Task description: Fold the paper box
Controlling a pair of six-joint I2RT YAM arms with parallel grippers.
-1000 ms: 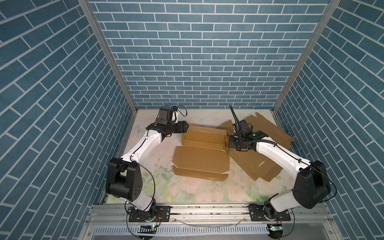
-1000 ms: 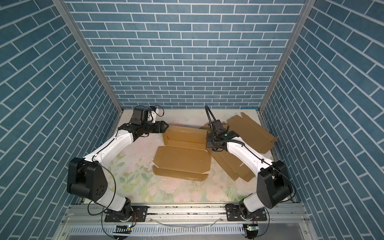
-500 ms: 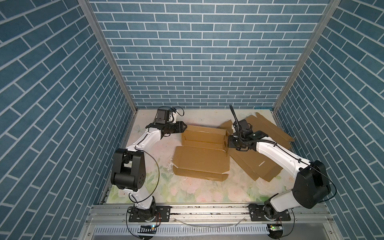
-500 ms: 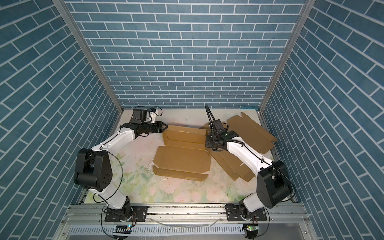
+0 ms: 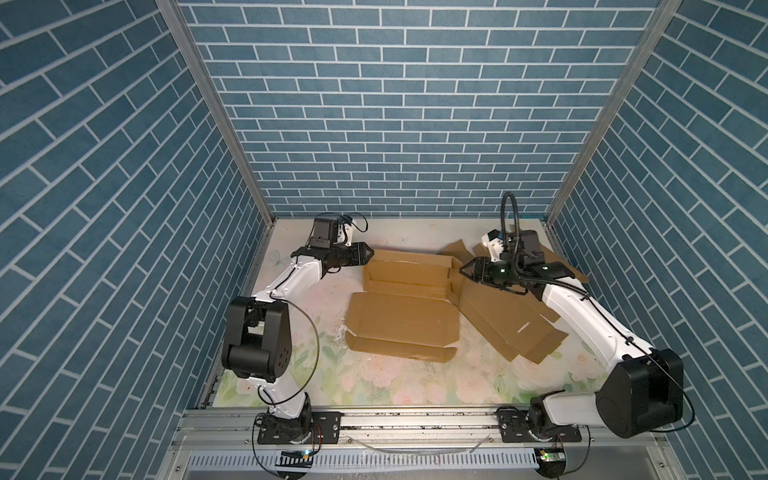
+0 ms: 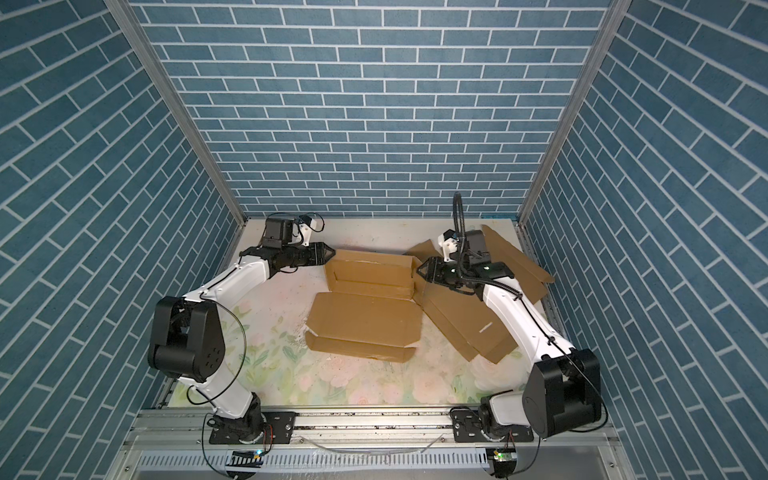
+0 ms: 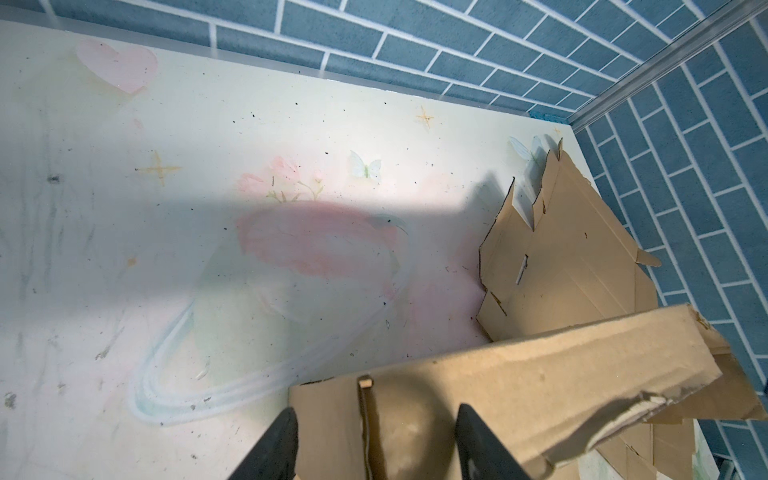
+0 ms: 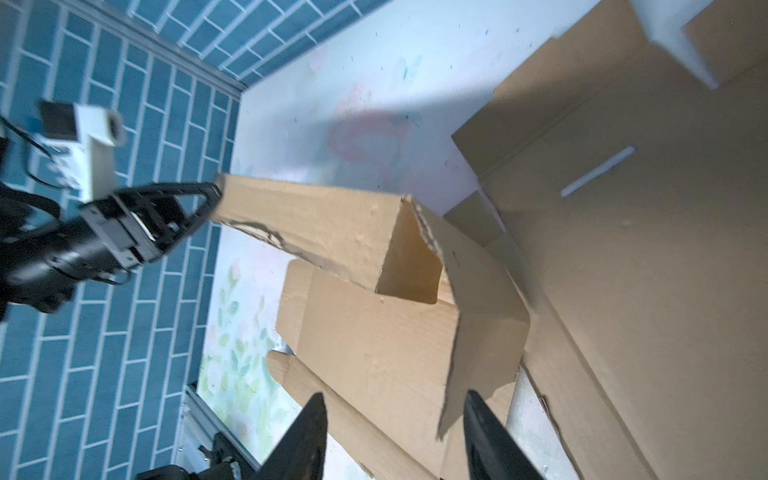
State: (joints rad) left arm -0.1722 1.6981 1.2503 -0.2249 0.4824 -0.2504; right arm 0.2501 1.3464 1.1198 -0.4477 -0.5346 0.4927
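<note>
The paper box (image 5: 405,291) sits mid-desk, left of the spare flat cardboard sheets (image 5: 507,320). Its far half is raised into a tray and its near lid panel lies flat. The step in hand looks like setting up the tray's end walls. The left pincer (image 5: 369,259) is spread around the far-left end wall, and the right pincer (image 8: 395,395) is spread with the loose right end flap between its fingers, not pinching it. Next, the right likely needs to press that flap upright and inward while the left braces the opposite end. Compared with a second ago, the right pincer has opened off the flap, the left has narrowed slightly, and the left arm's elbow has swung.
</note>
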